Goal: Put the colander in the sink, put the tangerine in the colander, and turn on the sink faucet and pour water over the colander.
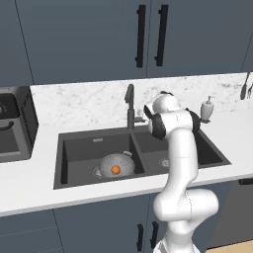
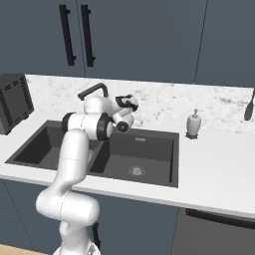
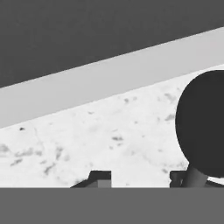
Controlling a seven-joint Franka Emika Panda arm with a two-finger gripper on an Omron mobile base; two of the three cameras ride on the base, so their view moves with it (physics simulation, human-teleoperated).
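– Jaws? 
– Parted, holding nothing; gripper (image 3: 139,177) up by marble backsplash (image 3: 109,131), sink faucet (image 1: 130,105) just beside, dark round shape at right of hand view.

– Colander, fruit? 
– Colander (image 1: 114,165) down in left basin of sink (image 1: 79,148), well below jaws, w/ tangerine (image 1: 115,169) inside.

– Surroundings? 
– White countertop (image 2: 214,164), soap dispenser (image 2: 193,123) to right, black appliance (image 2: 14,102) far left, navy cabinets (image 2: 139,35) above. No legible writing.

I count 1 colander (image 1: 117,164), 1 tangerine (image 1: 115,169), 1 sink (image 1: 79,150) with 2 basins, 1 faucet (image 1: 130,106), 1 soap dispenser (image 2: 193,124).
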